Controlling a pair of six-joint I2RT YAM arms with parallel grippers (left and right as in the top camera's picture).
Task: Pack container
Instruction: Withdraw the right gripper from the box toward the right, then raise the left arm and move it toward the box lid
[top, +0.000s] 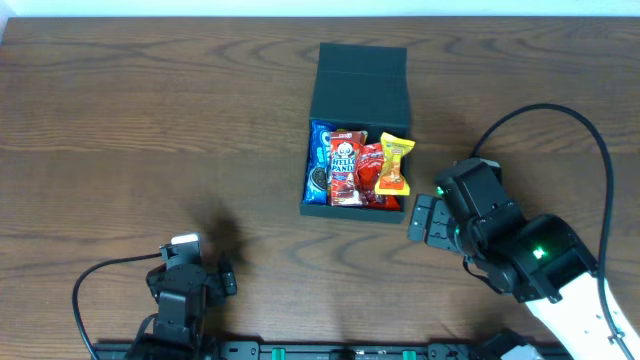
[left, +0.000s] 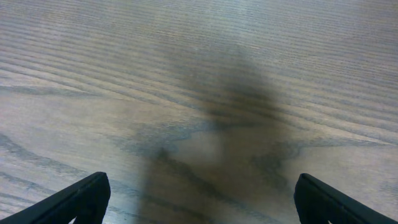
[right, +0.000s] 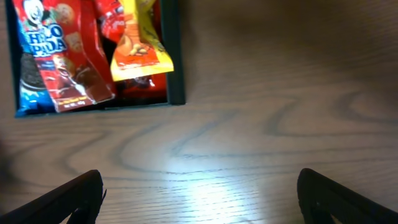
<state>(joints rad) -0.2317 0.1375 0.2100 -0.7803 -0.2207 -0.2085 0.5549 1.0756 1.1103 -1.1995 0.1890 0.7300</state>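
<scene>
**Snack box lies open on the table, both grippers spread and empty**

The dark green container (top: 362, 78) sits at the far middle of the wood-grain table (top: 150, 130), its flap lid folded back flat on the side away from the arms. Four packets fill the box side by side: a blue cookie packet (top: 318, 175) against the left wall, a red Hello Panda packet (top: 344, 165) next to it, a darker red packet (top: 372, 178), and a yellow packet (top: 394, 165) resting on top near the right wall, its upper edge poking past the rim.

The right gripper (top: 422, 220) hovers just beside the box's near right corner, not touching it. Its jaws are spread wide and hold nothing, and the wrist camera shows bare tabletop between the fingertips, with the container's corner and the packets at the upper left of the frame.

The left gripper (left: 202, 199) is well apart from the box, at the near left of the table. It too is released and empty, with only wood and its own shadow beneath it. A black cable (top: 560, 110) loops over the right arm.
</scene>
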